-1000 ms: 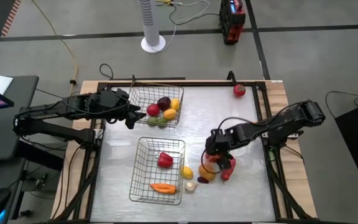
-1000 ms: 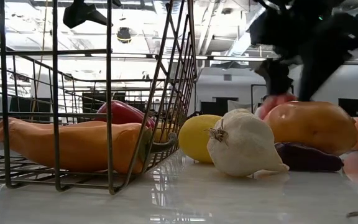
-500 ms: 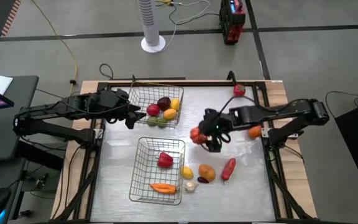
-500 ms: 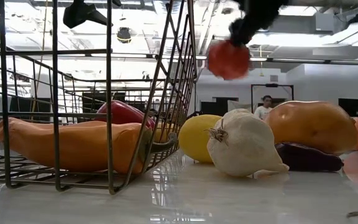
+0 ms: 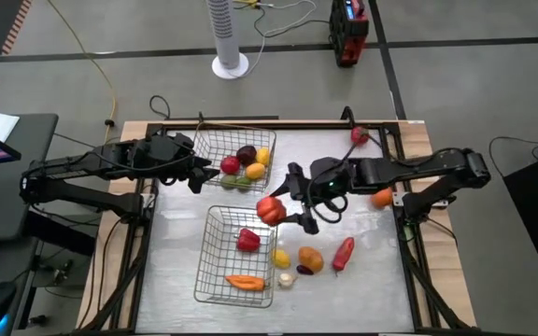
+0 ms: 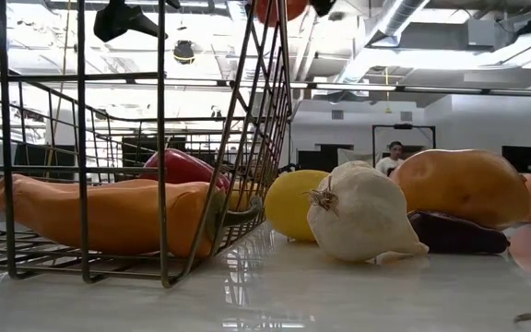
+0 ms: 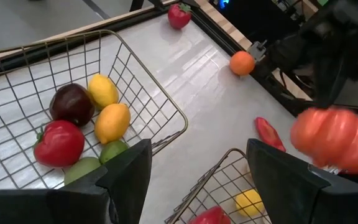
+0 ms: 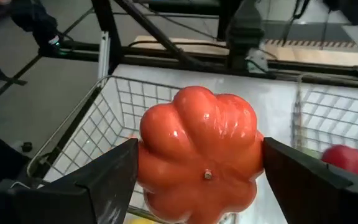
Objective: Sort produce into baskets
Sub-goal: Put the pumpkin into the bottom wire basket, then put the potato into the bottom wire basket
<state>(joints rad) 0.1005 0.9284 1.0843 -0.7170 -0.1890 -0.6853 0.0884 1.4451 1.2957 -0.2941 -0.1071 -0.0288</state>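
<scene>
the right gripper [image 5: 283, 210], clamped on a red tomato [image 5: 270, 209], is now carrying it up from the loose produce to the near basket's [image 5: 215, 280] rim; drop likely next. left gripper [image 5: 197, 175], fingers spread, is waiting beside the far basket [image 5: 204, 142].

Bright overhead light, glossy table [image 5: 362, 280] glare (low view)

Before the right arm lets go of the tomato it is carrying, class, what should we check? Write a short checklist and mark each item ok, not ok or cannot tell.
1. Right tool firmly holds the ribbed red tomato: ok, a finger on each side.
2. Tomato over the near basket: ok, it hangs by the far right corner.
3. Clear of the basket's rim: ok, the low view shows it well above the wire.
4. Room inside: ok, only a red pepper and an orange pepper lie there.
5. Left tool out of the way: ok, it waits beside the far basket.
</scene>
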